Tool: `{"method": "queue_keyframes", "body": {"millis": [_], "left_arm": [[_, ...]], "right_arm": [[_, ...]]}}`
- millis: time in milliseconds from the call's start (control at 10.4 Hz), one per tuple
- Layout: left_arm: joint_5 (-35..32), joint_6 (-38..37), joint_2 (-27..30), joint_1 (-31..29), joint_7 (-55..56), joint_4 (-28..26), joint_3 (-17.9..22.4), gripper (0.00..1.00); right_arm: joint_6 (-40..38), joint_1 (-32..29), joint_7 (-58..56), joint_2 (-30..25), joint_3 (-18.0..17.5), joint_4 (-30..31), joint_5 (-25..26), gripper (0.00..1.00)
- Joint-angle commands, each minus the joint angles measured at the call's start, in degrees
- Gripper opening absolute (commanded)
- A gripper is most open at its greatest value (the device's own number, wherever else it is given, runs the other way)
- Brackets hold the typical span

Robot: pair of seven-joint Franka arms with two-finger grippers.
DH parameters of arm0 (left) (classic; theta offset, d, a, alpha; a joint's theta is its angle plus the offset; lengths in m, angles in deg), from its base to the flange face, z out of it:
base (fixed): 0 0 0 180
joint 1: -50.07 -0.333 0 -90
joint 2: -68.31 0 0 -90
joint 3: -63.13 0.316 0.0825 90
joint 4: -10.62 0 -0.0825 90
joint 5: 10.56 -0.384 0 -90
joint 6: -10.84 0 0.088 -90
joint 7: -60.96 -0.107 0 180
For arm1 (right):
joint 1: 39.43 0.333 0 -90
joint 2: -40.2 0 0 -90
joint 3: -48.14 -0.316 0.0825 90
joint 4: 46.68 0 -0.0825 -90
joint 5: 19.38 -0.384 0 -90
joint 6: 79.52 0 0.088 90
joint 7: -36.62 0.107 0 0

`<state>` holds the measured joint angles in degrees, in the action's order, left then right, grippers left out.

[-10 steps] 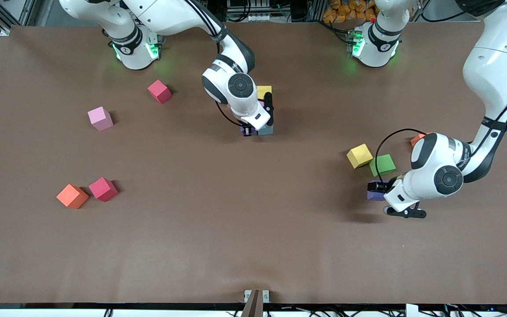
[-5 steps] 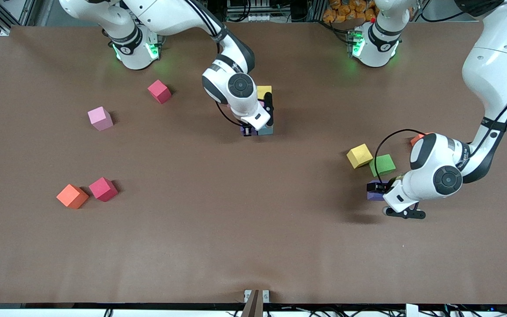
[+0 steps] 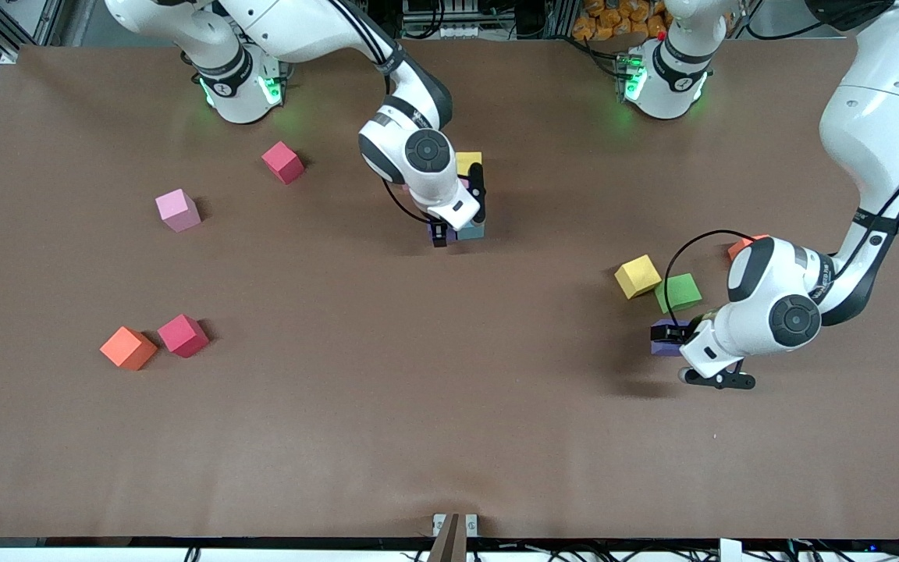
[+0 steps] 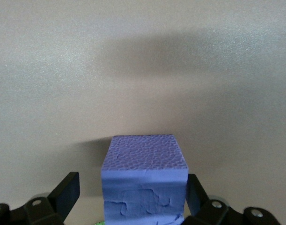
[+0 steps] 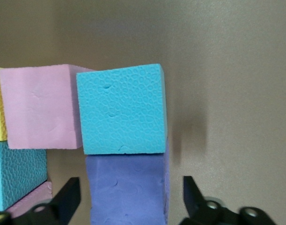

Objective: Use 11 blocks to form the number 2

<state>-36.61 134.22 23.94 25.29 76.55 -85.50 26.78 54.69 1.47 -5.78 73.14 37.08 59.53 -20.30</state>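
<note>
A cluster of blocks, part of the number 2, lies mid-table under my right arm: a yellow block (image 3: pixel 468 162), a light blue block (image 3: pixel 472 231) and a purple block (image 3: pixel 431 229) show round the hand. In the right wrist view the purple block (image 5: pixel 126 173) rests against a light blue block (image 5: pixel 120 110), with a pink block (image 5: pixel 40 108) beside it. My right gripper (image 3: pixel 443 232) (image 5: pixel 131 190) is open and straddles that purple block with a gap on each side. My left gripper (image 3: pixel 672 339) (image 4: pixel 132 187) is open around another purple block (image 3: pixel 660 348) (image 4: pixel 145 176) on the table.
Loose blocks toward the right arm's end: red (image 3: pixel 283 161), pink (image 3: pixel 178 210), orange (image 3: pixel 129 347), red (image 3: pixel 183 335). By the left gripper lie a yellow block (image 3: pixel 637 275), a green block (image 3: pixel 678 293) and an orange block (image 3: pixel 740 246) half hidden by the left arm.
My right gripper has opened and let go of the purple block at the cluster. The left arm has hardly moved.
</note>
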Motion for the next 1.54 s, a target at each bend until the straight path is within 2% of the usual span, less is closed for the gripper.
{"method": "queue_keyframes", "body": {"millis": [0,1248,1440], "left_arm": [[1.1,-0.4,-0.5,0.4,-1.4,1.2,0.2,1.0],[1.0,-0.4,-0.4,0.4,-1.4,1.3,0.2,1.0],[1.1,-0.3,-0.5,0.5,-1.4,1.3,0.2,0.92]], "right_arm": [[-0.8,0.5,0.9,0.3,0.3,-1.0,0.6,1.0],[-8.6,-1.7,0.3,-4.2,0.3,-1.0,0.1,1.0],[-10.0,-4.0,0.0,-5.4,0.3,-1.0,0.1,1.0]]}}
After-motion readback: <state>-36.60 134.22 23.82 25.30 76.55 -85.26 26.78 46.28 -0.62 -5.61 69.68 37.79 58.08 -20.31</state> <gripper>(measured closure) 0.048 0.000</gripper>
